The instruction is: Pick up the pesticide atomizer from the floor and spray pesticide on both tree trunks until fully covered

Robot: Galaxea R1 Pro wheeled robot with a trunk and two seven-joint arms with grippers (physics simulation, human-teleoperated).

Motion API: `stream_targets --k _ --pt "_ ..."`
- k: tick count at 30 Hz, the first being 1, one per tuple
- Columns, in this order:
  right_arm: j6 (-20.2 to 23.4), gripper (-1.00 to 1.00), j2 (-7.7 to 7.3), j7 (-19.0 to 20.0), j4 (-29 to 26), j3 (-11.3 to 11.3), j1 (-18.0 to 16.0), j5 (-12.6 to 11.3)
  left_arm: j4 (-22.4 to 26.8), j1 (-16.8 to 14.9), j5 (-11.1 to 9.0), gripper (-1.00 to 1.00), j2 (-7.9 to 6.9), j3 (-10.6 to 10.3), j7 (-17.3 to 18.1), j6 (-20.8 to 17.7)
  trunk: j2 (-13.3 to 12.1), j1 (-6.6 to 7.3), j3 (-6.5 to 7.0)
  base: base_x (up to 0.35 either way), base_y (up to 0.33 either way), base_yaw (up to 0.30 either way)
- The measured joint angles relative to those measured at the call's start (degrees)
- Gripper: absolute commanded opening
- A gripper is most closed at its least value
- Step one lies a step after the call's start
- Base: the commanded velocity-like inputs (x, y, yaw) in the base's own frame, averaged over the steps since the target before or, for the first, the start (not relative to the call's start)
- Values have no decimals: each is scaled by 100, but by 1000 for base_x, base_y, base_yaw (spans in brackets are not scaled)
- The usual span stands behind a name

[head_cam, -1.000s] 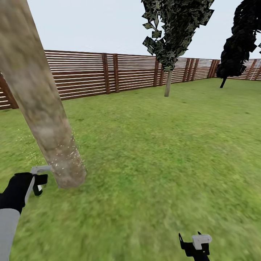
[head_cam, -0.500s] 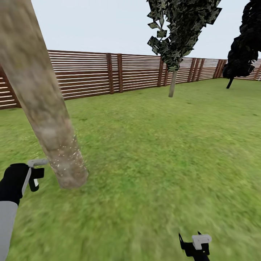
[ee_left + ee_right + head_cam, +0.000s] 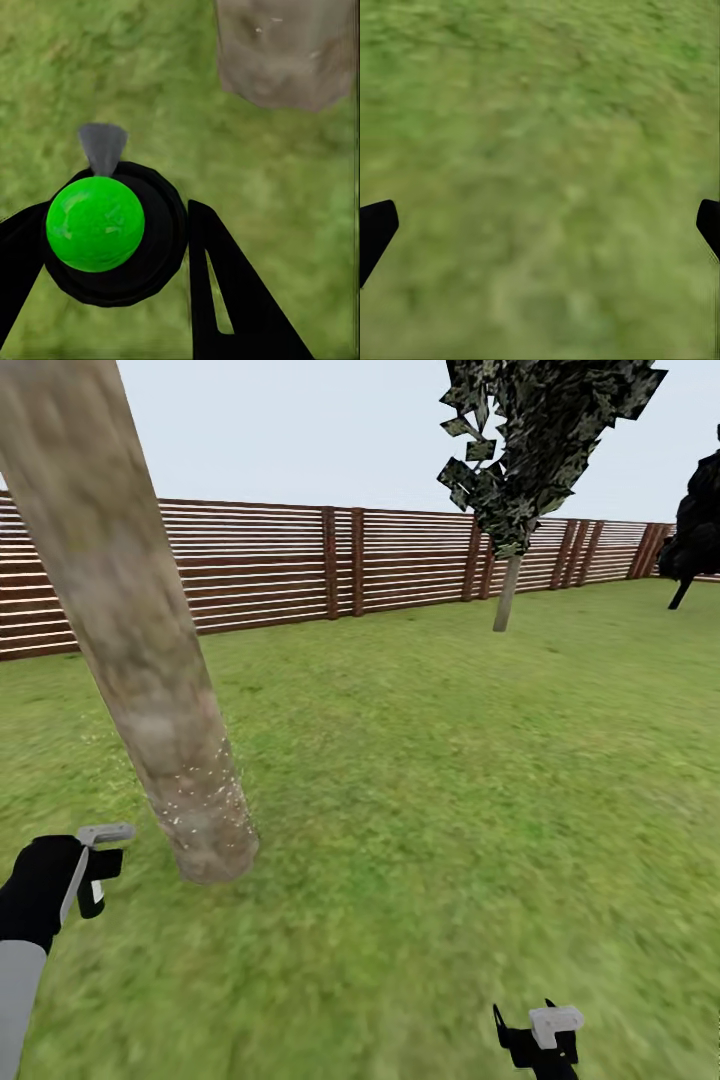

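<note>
My left gripper (image 3: 92, 865) is low at the left, shut on the pesticide atomizer (image 3: 95, 223). The atomizer is a black round body with a bright green cap and a small grey nozzle. Just right of the gripper, the near tree trunk (image 3: 150, 660) rises from the grass, thick and mottled beige, with white specks on its lowest part (image 3: 205, 800). Its base (image 3: 289, 52) also lies just beyond the atomizer in the left wrist view. The second tree (image 3: 507, 592) stands far off by the fence. My right gripper (image 3: 540, 1038) hangs open over bare grass (image 3: 540, 150).
A brown slatted fence (image 3: 300, 565) closes the lawn at the back. A near-black conifer (image 3: 695, 535) stands at the far right. Open grass (image 3: 450, 760) stretches between the near trunk and the far tree.
The whole head view has shifted: trunk, fence and far tree all sit further right in the picture. My left gripper stays low beside the trunk's base, a little further from it. The right gripper is unchanged.
</note>
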State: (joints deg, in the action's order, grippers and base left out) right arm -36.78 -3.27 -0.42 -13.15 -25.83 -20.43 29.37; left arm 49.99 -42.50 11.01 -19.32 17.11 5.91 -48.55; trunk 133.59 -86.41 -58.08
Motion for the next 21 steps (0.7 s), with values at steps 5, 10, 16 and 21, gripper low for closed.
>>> stream_targets --k 5,10,16,21 --pt "0 100 0 1 -2 0 0 0 -23 1 -1 -100 16 7 1 9 0 0 0 97 -252 3" --pt "0 100 0 2 -1 0 0 0 -4 0 -1 -100 23 18 4 8 0 2 0 225 -184 0" --pt "0 100 0 2 6 0 0 0 -29 1 -8 -100 36 24 0 20 0 -1 0 76 -244 0" --pt "0 100 0 2 7 0 0 0 -33 1 -10 -100 40 24 1 137 0 -1 0 1 -273 0"
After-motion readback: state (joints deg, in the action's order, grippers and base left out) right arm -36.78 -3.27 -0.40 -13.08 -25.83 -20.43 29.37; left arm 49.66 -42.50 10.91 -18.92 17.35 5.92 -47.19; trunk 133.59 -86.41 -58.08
